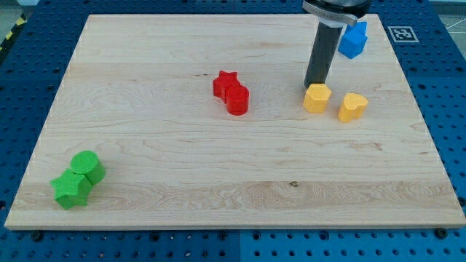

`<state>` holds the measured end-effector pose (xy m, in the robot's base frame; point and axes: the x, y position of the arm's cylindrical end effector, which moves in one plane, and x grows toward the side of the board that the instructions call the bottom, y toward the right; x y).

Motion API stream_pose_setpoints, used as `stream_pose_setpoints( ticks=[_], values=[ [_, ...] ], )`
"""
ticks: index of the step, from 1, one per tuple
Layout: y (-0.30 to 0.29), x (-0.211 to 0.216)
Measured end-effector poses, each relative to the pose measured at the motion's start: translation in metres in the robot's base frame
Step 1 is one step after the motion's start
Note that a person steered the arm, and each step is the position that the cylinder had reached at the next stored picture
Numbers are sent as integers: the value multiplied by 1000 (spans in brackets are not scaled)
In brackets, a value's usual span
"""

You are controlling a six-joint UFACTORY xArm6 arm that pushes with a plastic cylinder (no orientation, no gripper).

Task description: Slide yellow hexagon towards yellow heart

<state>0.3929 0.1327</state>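
Observation:
The yellow hexagon (317,97) lies on the wooden board at the view's right of centre. The yellow heart (352,106) lies just to its right and slightly lower, with a small gap between them. My tip (313,86) stands at the hexagon's upper left edge, touching or nearly touching it. The dark rod rises from there to the view's top.
A blue block (354,39) sits near the top right, partly behind the rod. A red star (226,84) and red cylinder (237,99) touch near the centre. A green cylinder (88,167) and green star (71,189) sit at the bottom left. The board's right edge (429,138) is close to the heart.

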Motion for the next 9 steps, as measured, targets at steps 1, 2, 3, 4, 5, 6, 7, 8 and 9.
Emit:
stream_pose_setpoints(
  ticks=[1, 2, 3, 4, 5, 6, 7, 8, 9],
  values=[
    [0, 4],
    [-7, -7],
    [-33, -11],
    [-37, 18],
    [-37, 47],
    [-34, 66],
    [-18, 59],
    [-2, 55],
    [-1, 55]
  ],
)
